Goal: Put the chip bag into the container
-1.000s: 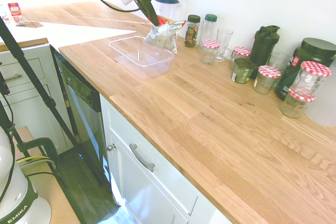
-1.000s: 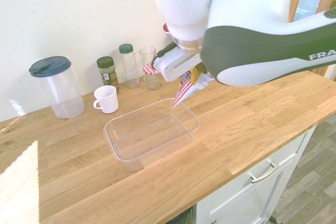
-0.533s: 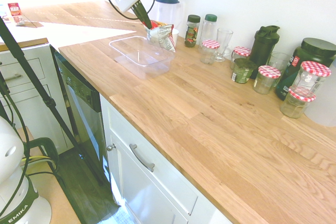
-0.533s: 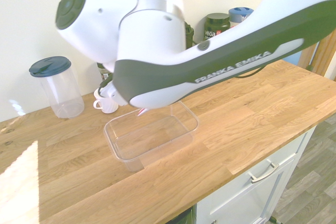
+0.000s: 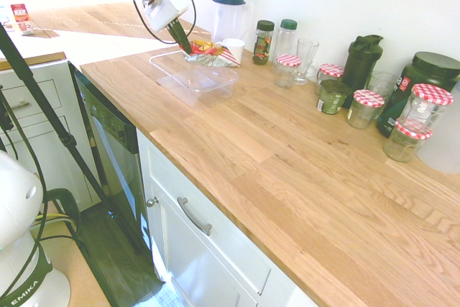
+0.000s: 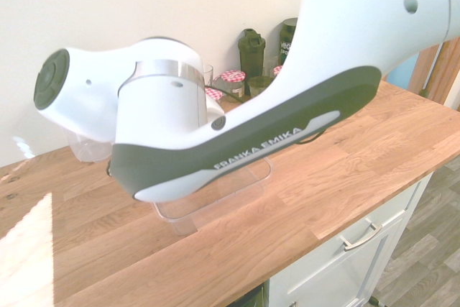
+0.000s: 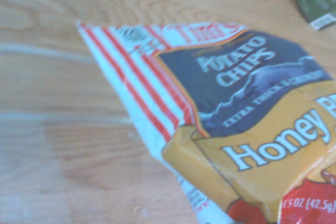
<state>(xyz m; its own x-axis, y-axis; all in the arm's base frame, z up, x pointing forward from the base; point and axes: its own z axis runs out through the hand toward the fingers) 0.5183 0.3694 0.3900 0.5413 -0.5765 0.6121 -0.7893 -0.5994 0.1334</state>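
One bag [image 5: 210, 53], pinched by an end in the claw [image 5: 187, 51], hangs at the tub's [image 5: 168, 75] wall-side rim. Its long axis runs out from the claw, striped end toward the white mug [image 5: 233, 46]. I judge the coming move is a shift toward the worktop's [image 5: 237, 167] front edge, then release. Bag: crinkled, glossy; tub: clear, smooth, round-cornered; worktop: grained wood.

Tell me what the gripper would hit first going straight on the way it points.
Beyond the chip bag it grips, probably the container, near its rim; depth is unclear.
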